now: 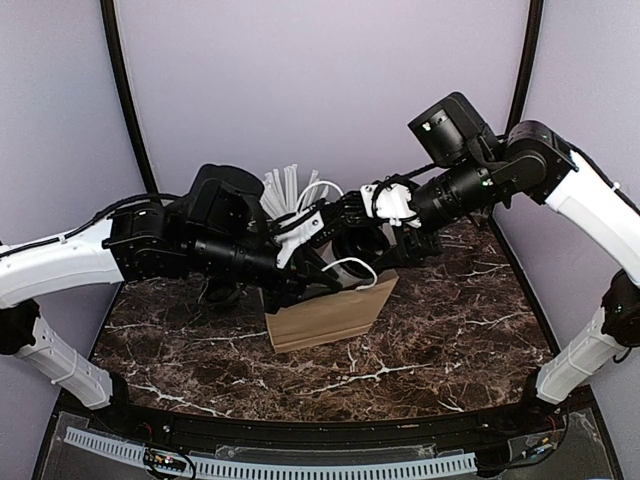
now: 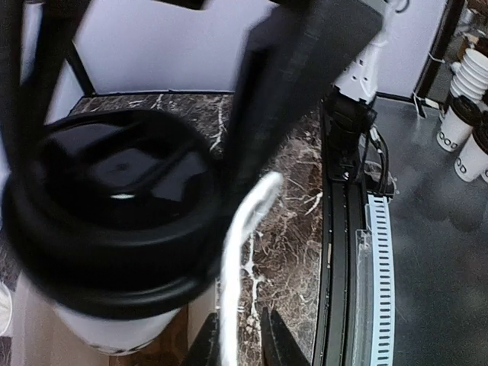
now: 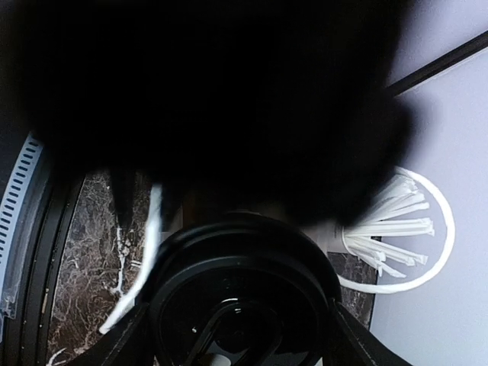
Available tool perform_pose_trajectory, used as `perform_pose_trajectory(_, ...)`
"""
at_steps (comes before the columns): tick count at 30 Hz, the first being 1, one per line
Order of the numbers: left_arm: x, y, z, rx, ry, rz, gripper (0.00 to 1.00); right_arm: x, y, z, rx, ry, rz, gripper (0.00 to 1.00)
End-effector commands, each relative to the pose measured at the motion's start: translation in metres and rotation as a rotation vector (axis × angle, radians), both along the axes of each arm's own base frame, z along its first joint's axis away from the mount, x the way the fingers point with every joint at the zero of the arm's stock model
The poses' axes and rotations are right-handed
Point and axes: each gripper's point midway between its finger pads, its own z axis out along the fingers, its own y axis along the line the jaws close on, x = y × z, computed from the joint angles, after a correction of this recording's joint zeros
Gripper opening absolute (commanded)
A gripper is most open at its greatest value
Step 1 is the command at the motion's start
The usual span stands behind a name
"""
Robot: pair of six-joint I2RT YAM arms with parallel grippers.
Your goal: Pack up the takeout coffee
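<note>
The right gripper (image 3: pixel 240 332) clasped the coffee (image 2: pixel 114 206), a finger pressed at each side of its lid. The left gripper (image 2: pixel 238 349) had not yet clenched. On the table (image 1: pixel 460 340) stood the brown bag (image 1: pixel 330 315). The coffee hung just over its mouth, long axis near upright, lid uppermost. The bag's white handle (image 2: pixel 245 244) ran between the left fingers, which stood close about it.
</note>
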Motion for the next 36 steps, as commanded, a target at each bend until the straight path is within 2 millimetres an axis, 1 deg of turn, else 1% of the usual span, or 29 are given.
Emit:
perform_pose_trajectory(1,-0.042,-0.016,-0.011,0.032,-0.066,-0.154,0.20,0.016,0.013,-0.004,0.011,0.025,-0.048,0.43)
perform_pose_trajectory(3,-0.047,-0.020,-0.013,0.033,-0.078,-0.159,0.21,0.014,0.013,-0.011,-0.001,0.050,-0.047,0.42)
perform_pose_trajectory(4,-0.052,-0.022,-0.007,0.006,-0.087,-0.167,0.22,0.012,0.013,-0.015,-0.007,0.066,-0.046,0.42)
perform_pose_trajectory(5,-0.054,-0.022,-0.011,0.002,-0.084,-0.168,0.23,0.010,0.012,-0.018,-0.011,0.079,-0.045,0.42)
perform_pose_trajectory(6,-0.058,-0.023,0.002,-0.050,-0.098,-0.171,0.23,0.008,0.012,-0.022,-0.016,0.089,-0.043,0.42)
perform_pose_trajectory(7,-0.059,-0.021,-0.002,-0.054,-0.095,-0.165,0.25,0.008,0.011,-0.024,-0.017,0.094,-0.044,0.42)
perform_pose_trajectory(8,-0.062,-0.020,0.011,-0.102,-0.111,-0.164,0.26,0.007,0.011,-0.025,-0.016,0.097,-0.045,0.42)
perform_pose_trajectory(9,-0.063,-0.018,0.006,-0.101,-0.115,-0.159,0.27,0.007,0.010,-0.026,-0.018,0.099,-0.047,0.42)
perform_pose_trajectory(10,-0.063,-0.016,0.015,-0.131,-0.127,-0.153,0.27,0.007,0.010,-0.027,-0.021,0.099,-0.049,0.42)
perform_pose_trajectory(11,-0.063,-0.014,0.013,-0.131,-0.130,-0.146,0.31,0.007,0.010,-0.029,-0.026,0.097,-0.048,0.42)
perform_pose_trajectory(14,-0.065,-0.010,0.019,-0.157,-0.143,-0.137,0.36,0.007,0.010,-0.038,-0.054,0.089,-0.043,0.42)
perform_pose_trajectory(16,-0.068,-0.009,0.025,-0.168,-0.157,-0.134,0.42,0.007,0.008,-0.049,-0.090,0.073,-0.039,0.42)
perform_pose_trajectory(17,-0.072,-0.009,0.028,-0.174,-0.168,-0.132,0.48,0.006,0.008,-0.054,-0.105,0.067,-0.036,0.42)
perform_pose_trajectory(19,-0.078,-0.007,0.036,-0.177,-0.195,-0.130,0.54,0.001,0.007,-0.064,-0.133,0.058,-0.024,0.42)
perform_pose_trajectory(20,-0.079,-0.005,0.043,-0.184,-0.210,-0.125,0.56,-0.001,0.007,-0.067,-0.143,0.051,-0.020,0.42)
perform_pose_trajectory(21,-0.080,-0.002,0.043,-0.171,-0.220,-0.115,0.58,-0.002,0.008,-0.070,-0.150,0.042,-0.016,0.42)
perform_pose_trajectory(22,-0.081,0.001,0.050,-0.182,-0.229,-0.111,0.59,-0.005,0.008,-0.071,-0.158,0.034,-0.010,0.42)
perform_pose_trajectory(23,-0.081,0.005,0.051,-0.174,-0.236,-0.099,0.59,-0.007,0.008,-0.071,-0.161,0.024,-0.007,0.42)
perform_pose_trajectory(24,-0.081,0.011,0.060,-0.194,-0.238,-0.092,0.60,-0.010,0.008,-0.073,-0.167,0.016,-0.003,0.42)
perform_pose_trajectory(25,-0.080,0.015,0.064,-0.201,-0.243,-0.079,0.60,-0.011,0.008,-0.073,-0.171,0.004,-0.002,0.42)
perform_pose_trajectory(27,-0.079,0.033,0.083,-0.254,-0.253,-0.054,0.61,-0.014,0.007,-0.075,-0.183,-0.016,0.005,0.41)
perform_pose_trajectory(28,-0.076,0.037,0.084,-0.260,-0.262,-0.032,0.61,-0.016,0.005,-0.077,-0.191,-0.025,0.009,0.41)
perform_pose_trajectory(29,-0.075,0.047,0.095,-0.294,-0.267,-0.017,0.61,-0.018,0.004,-0.079,-0.199,-0.031,0.014,0.41)
perform_pose_trajectory(31,-0.063,0.061,0.100,-0.312,-0.288,0.066,0.62,-0.024,0.000,-0.087,-0.217,-0.030,0.030,0.41)
perform_pose_trajectory(32,-0.052,0.068,0.102,-0.314,-0.304,0.134,0.64,-0.024,-0.003,-0.091,-0.233,-0.042,0.029,0.40)
perform_pose_trajectory(33,-0.045,0.076,0.104,-0.325,-0.314,0.183,0.67,-0.025,-0.006,-0.096,-0.248,-0.048,0.031,0.40)
perform_pose_trajectory(34,-0.029,0.086,0.105,-0.323,-0.326,0.283,0.73,-0.026,-0.008,-0.099,-0.257,-0.053,0.035,0.40)
perform_pose_trajectory(35,-0.023,0.092,0.104,-0.333,-0.315,0.327,0.76,-0.026,-0.009,-0.102,-0.263,-0.063,0.035,0.40)
perform_pose_trajectory(36,-0.010,0.099,0.102,-0.329,-0.314,0.382,0.80,-0.026,-0.010,-0.104,-0.264,-0.073,0.032,0.41)
